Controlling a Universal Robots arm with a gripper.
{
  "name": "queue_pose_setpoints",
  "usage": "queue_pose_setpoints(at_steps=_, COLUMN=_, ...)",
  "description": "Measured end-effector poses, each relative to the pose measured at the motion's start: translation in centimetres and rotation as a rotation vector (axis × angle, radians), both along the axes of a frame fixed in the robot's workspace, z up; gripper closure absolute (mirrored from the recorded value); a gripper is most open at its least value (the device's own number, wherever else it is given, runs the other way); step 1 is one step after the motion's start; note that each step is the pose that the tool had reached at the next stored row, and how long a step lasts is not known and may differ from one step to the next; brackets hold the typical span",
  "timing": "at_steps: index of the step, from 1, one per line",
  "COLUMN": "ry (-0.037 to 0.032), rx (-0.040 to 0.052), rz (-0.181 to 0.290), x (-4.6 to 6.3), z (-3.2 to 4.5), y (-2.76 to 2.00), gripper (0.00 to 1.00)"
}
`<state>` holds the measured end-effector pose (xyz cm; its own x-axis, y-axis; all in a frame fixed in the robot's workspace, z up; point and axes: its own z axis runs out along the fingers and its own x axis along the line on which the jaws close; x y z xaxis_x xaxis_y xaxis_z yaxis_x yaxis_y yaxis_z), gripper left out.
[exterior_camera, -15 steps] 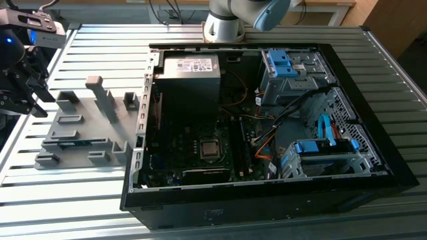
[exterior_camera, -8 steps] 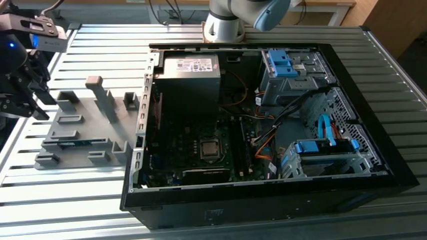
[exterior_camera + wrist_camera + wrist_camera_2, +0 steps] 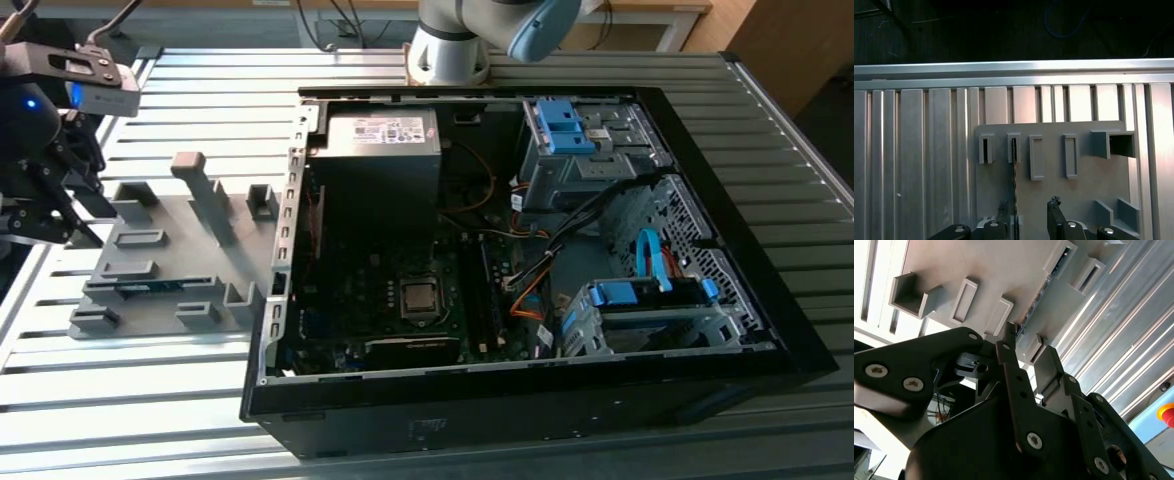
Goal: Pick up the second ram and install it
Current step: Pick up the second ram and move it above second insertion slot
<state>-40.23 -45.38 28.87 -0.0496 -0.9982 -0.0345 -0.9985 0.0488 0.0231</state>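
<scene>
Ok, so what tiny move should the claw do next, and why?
Probably ease straight down. In the first wrist view the claw is open and hangs above the grey plastic slotted holder block. The thin blue-green circuit-board stick stands on edge in its slot, lined up with the claw's gap, though off to one side of it. Lowering should bring the claw around the stick.

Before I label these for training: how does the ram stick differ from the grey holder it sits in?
The second ram is a thin dark strip standing on edge; the grey holder is a broad pale block lying flat. The second ram occupies one slot; the grey holder has several. Both lie just ahead of the open gripper.
</scene>
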Motion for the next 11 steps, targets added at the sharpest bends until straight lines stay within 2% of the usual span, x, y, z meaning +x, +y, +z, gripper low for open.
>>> queue_pose_setpoints(at_steps=11, ry=0.0, rx=-0.0016, rz=0.0, x=0.0, z=-1.14, y=0.0, gripper=0.57)
